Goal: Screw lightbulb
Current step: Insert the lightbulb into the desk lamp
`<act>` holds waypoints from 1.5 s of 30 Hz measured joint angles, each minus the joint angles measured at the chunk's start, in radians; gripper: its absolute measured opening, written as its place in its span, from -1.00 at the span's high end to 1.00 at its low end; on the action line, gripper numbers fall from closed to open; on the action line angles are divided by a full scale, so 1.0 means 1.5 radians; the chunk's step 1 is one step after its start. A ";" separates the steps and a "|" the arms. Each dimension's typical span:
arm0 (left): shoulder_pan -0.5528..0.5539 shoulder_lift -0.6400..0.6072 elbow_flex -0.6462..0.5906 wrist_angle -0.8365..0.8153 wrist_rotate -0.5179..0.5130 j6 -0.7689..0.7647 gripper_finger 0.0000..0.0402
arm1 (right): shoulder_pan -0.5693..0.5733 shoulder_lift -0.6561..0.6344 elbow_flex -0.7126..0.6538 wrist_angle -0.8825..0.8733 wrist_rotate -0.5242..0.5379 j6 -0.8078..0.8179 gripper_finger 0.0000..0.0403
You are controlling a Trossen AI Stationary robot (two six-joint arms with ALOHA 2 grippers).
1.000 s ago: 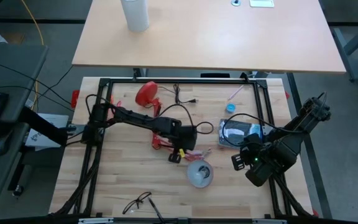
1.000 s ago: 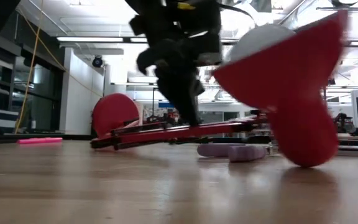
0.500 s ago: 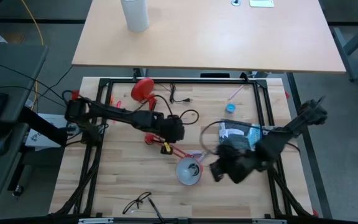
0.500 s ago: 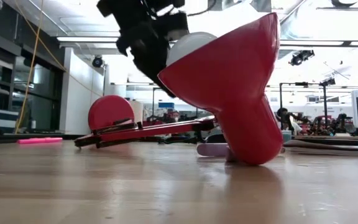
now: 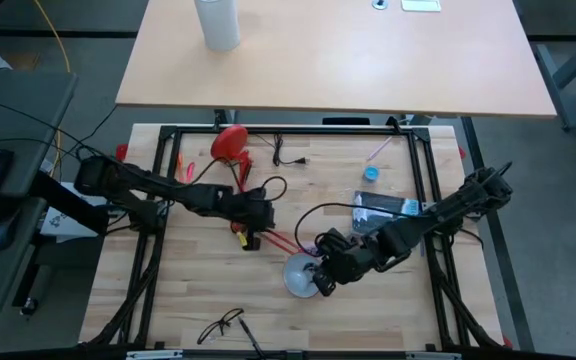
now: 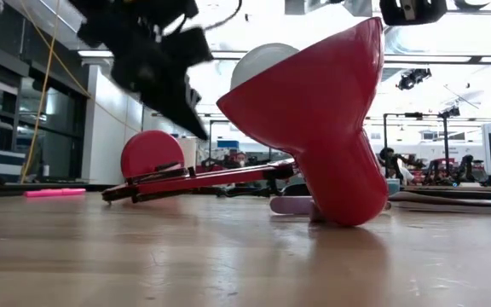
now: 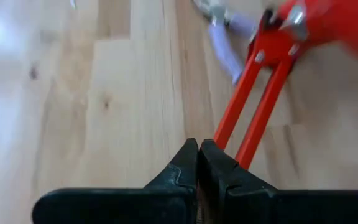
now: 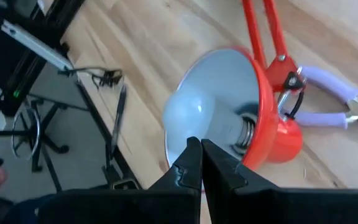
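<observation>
High view puts my right end effector [image 5: 320, 280] just beside the red lamp shade [image 5: 302, 277] lying on the desk [image 5: 208, 300], fingers together with nothing between them. Right in front of it, the lightbulb [image 8: 194, 119] sits inside the shade, its screw base toward the socket; whether it is seated I cannot tell. My left end effector [image 5: 252, 226], fingers also pressed together and empty, hangs over the lamp's red arm [image 7: 248, 118], apart from the shade, with purple-handled pliers [image 8: 331, 99] beyond it.
</observation>
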 joint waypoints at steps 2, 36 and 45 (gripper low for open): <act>-0.004 0.016 -0.019 0.032 0.000 -0.004 1.00 | -0.002 0.000 -0.008 -0.001 -0.014 -0.001 1.00; -0.028 0.148 -0.054 0.184 0.010 -0.008 1.00 | -0.022 -0.006 -0.095 -0.003 -0.031 0.125 1.00; -0.030 0.149 -0.055 0.196 0.015 0.001 1.00 | -0.023 0.005 -0.102 -0.094 -0.004 0.217 1.00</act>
